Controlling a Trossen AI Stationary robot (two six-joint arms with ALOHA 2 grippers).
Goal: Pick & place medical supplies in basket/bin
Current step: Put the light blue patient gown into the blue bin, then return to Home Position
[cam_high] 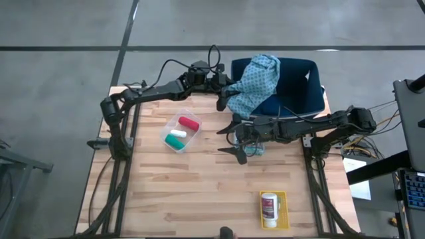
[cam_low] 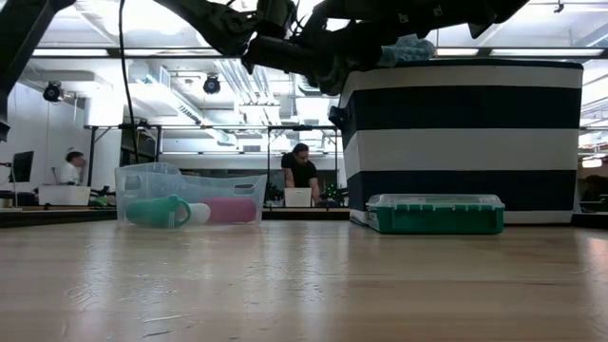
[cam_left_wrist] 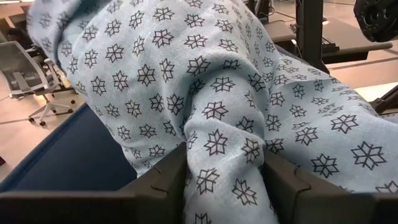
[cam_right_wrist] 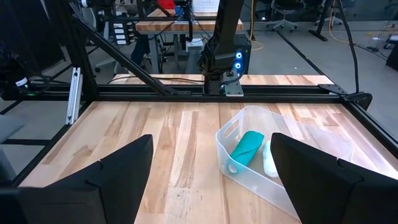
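A light-blue patterned cloth (cam_high: 255,81) is draped over the left rim of the dark-blue-and-white striped basket (cam_low: 461,142) at the table's far side. My left gripper (cam_high: 226,91) is shut on it at the basket's left wall. My right gripper (cam_right_wrist: 211,180) stands open above the table's middle, pointing toward a clear bin (cam_high: 180,131). In that bin lie a red (cam_high: 189,123), a white (cam_high: 178,133) and a green cylinder (cam_high: 175,142). A white pill bottle (cam_high: 269,204) lies near the front edge. My left gripper pinches a bunched fold of the cloth (cam_left_wrist: 224,177) between its two fingers (cam_left_wrist: 163,183). The fingers reach in about level from the table's left. Most of the cloth rises beyond the fingers, heaped over the basket's rim (cam_high: 234,70). Its lower end (cam_high: 238,106) hangs slack by the basket's wall.
A green case with a clear lid (cam_low: 435,214) stands on the table in front of the basket. A yellowish tray (cam_high: 279,211) lies under the pill bottle. Bare wood shows at the front left (cam_high: 172,192). People sit at desks beyond the table (cam_low: 302,173).
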